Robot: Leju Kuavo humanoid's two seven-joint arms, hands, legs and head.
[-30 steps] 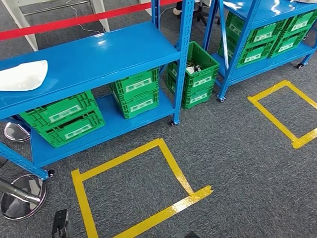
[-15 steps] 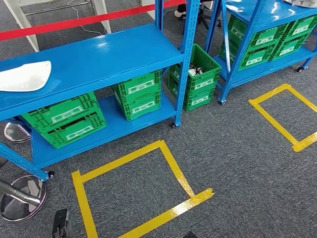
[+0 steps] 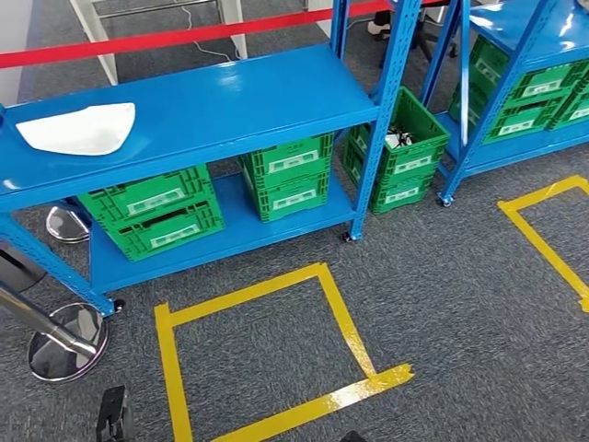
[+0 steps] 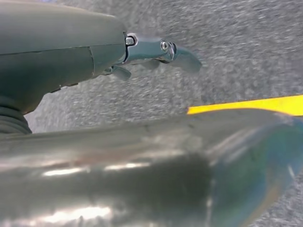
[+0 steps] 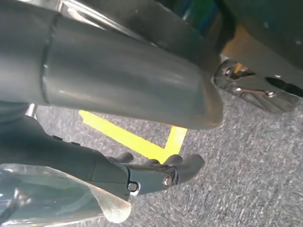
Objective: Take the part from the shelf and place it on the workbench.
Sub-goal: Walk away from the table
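White part [image 3: 77, 129] lies lengthwise on blue shelf [image 3: 208, 106] top, far left, nearer left hand [image 4: 157, 52]; both hands, right hand [image 5: 157, 172] included, hang empty, fingers loosely apart.

left hand [image 4: 157, 52]: grey, silver screws | right hand [image 5: 157, 175]: dark grey

I see the part as a flat, white, smooth-surfaced piece with a rounded, shell-like outline [image 3: 77, 129], wider toward its right end and tapering to a point on the left. It lies flat on the top board of the blue metal shelf [image 3: 208, 101], toward that board's left end and well back from the front edge. Nothing touches it. From my head view I can't make out its material or any fine surface detail; it looks slightly domed, with a pale sheen.
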